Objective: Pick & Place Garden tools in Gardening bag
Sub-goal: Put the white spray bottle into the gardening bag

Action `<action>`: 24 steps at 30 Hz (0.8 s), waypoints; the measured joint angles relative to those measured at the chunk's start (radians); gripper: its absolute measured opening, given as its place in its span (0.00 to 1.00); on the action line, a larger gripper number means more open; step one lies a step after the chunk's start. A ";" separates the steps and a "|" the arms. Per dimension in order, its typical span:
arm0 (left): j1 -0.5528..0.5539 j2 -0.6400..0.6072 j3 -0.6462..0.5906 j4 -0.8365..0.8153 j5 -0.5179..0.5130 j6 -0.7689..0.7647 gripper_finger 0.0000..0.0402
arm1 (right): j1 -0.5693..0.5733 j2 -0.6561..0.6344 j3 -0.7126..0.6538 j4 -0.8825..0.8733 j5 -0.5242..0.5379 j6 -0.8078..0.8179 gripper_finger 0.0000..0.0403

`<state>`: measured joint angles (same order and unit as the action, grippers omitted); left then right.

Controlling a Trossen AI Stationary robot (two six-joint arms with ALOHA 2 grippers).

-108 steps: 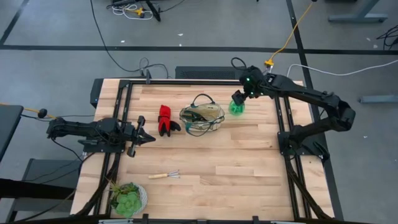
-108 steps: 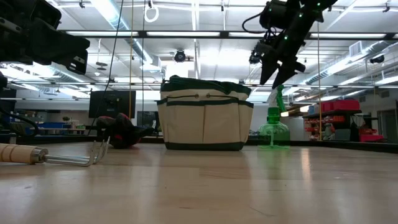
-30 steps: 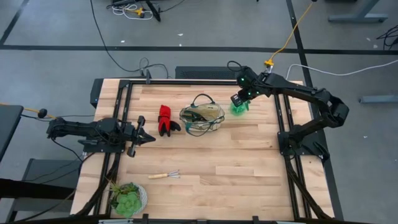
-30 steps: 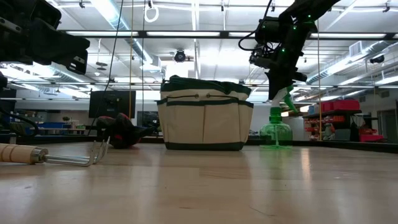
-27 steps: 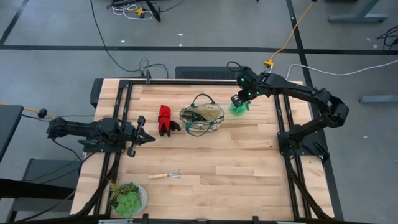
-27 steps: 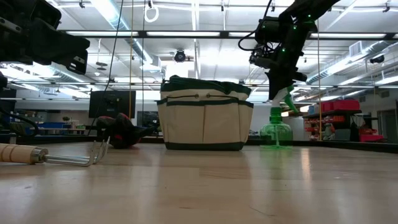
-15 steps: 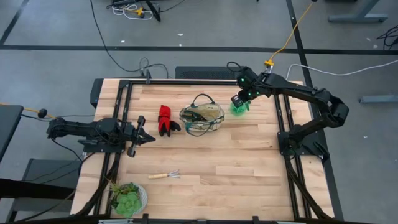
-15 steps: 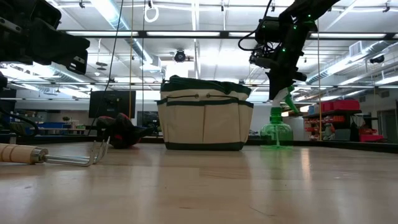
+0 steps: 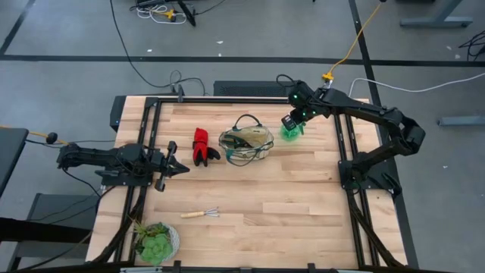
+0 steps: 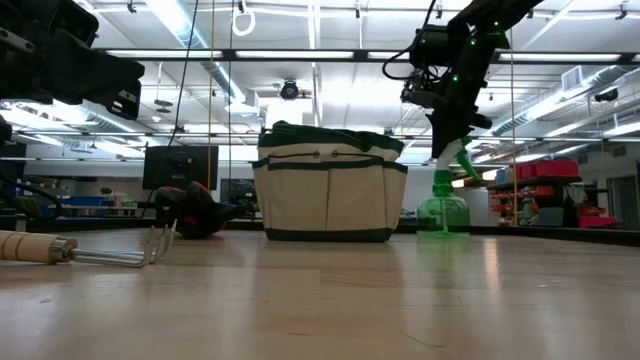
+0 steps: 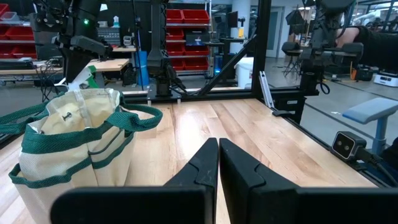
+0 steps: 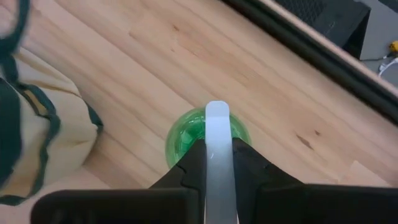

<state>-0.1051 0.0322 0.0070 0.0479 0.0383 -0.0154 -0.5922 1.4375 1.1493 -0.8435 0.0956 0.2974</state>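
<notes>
The right gripper (image 12: 217, 163) pinches the white nozzle of the spray bottle (image 9: 289, 131), which stands between its jaws beside the bag (image 9: 246, 144); next move: lift and carry over the bag opening.

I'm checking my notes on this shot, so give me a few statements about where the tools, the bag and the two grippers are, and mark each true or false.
1. The right gripper is closed on the white nozzle of the spray bottle. True.
2. The gloves lie inside the gardening bag. False: they lie on the table beside it.
3. The mini rake lies on the table, apart from the bag. True.
4. The left gripper holds the rake. False: it is shut on nothing, at the table's left edge.
</notes>
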 joint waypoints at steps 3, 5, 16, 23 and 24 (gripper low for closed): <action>0.000 0.000 0.000 0.000 0.000 0.000 0.05 | 0.000 0.000 0.043 -0.017 -0.008 -0.007 0.11; 0.000 0.000 0.000 0.000 0.000 0.000 0.05 | 0.000 0.000 0.077 -0.042 -0.008 -0.014 0.11; 0.000 0.000 0.000 0.000 0.000 0.000 0.05 | 0.000 -0.001 0.286 -0.187 -0.007 -0.050 0.11; 0.000 0.000 0.000 0.000 0.000 0.000 0.05 | 0.000 -0.001 0.395 -0.256 -0.007 -0.073 0.11; 0.000 0.000 0.000 0.000 0.000 0.000 0.05 | 0.000 -0.001 0.408 -0.265 -0.007 -0.075 0.11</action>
<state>-0.1055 0.0324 0.0069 0.0479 0.0384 -0.0154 -0.5919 1.4364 1.5573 -1.1084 0.0887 0.2225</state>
